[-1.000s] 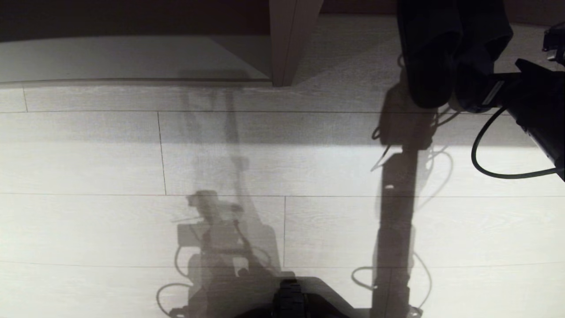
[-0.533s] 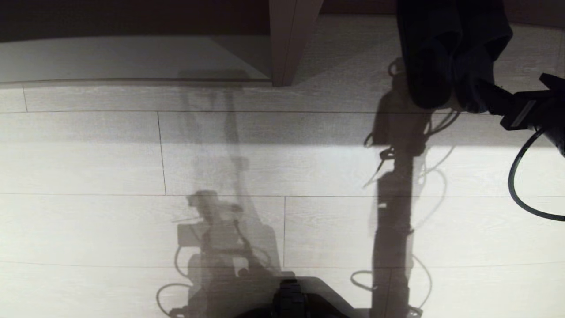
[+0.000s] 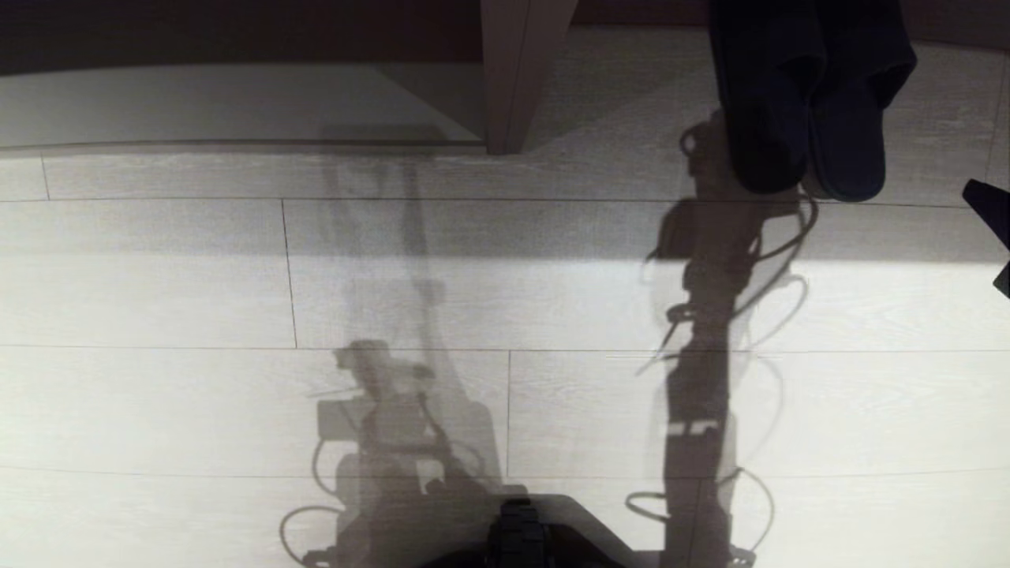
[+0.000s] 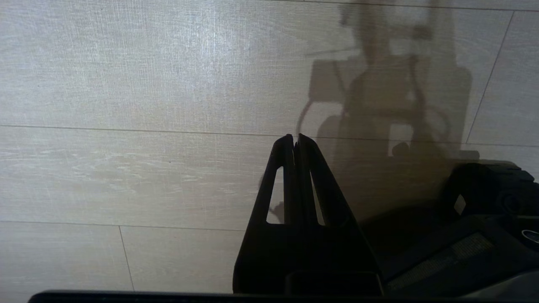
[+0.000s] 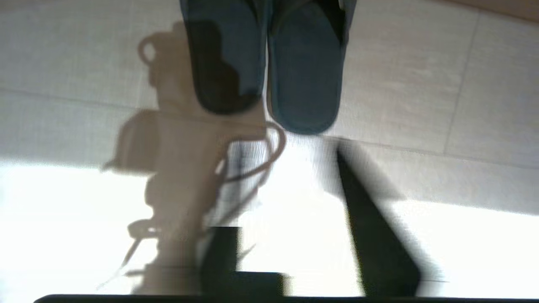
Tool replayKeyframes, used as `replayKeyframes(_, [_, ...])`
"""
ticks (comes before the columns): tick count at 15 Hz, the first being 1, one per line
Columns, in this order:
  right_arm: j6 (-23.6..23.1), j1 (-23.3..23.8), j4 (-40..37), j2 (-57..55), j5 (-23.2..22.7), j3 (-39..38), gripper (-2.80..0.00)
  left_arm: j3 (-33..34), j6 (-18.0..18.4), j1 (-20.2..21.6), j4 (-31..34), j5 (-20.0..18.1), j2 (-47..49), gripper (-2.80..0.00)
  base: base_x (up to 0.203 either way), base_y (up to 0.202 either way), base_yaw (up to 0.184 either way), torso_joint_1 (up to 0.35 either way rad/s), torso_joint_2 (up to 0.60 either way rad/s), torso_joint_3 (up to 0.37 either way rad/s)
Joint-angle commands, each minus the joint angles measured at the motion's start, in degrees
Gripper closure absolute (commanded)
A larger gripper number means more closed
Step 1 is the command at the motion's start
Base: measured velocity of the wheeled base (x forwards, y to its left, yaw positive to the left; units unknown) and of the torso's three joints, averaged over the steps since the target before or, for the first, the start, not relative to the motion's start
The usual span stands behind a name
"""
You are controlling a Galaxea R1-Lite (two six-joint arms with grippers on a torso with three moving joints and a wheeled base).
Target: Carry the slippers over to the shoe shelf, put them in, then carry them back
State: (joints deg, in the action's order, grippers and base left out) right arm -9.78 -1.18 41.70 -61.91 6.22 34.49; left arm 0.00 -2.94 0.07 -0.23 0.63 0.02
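I see the pale plank floor [image 3: 505, 300] filling the head view, with the slippers [image 3: 805, 102] lying side by side at one o'clock, long axes running twelve to six, heels toward me. My right gripper [image 5: 303, 235], jaws apart and empty, has backed off them since a second ago. My left gripper [image 4: 296, 141] hangs pinched closed.

Slippers [image 3: 805, 102] toes cut off by top edge; right end effector [image 5: 294, 252] motion-blurred.

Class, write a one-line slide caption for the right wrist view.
Pair of slippers lying side by side on the pale plank floor, the empty right gripper apart from them.
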Motion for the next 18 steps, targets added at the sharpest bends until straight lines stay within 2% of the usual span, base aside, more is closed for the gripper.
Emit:
replayKeyframes(1, [-0.07,-0.05,0.24,3.1,0.0,-1.89,0.0,0.0,-0.05,0.01,-0.03,-0.02,-0.02,0.0,0.0,0.0,0.0,0.0,0.0,0.0])
replayKeyframes(3, [-0.06,-0.11,-1.58,6.98,-0.07,-6.43,0.0,0.0,-0.05,0.01,-0.03,-0.02,-0.02,0.0,0.0,0.0,0.0,0.0,0.0,0.0])
replayKeyframes(8, [0.58,-1.0,-11.98,18.14,-0.75,-16.28,0.0,0.0,-0.05,0.01,-0.03,0.07,-0.02,0.0,0.0,0.0,0.0,0.0,0.0,0.0])
replayKeyframes(16, [0.66,-0.81,-30.3,46.89,-1.72,-29.33,0.0,0.0,-0.05,0.01,-0.03,-0.02,-0.02,0.0,0.0,0.0,0.0,0.0,0.0,0.0])
replayKeyframes(18, [0.52,0.1,-31.83,51.41,-3.0,-33.82,0.0,0.0,-0.05,0.01,-0.03,0.07,0.06,0.0,0.0,0.0,0.0,0.0,0.0,0.0])
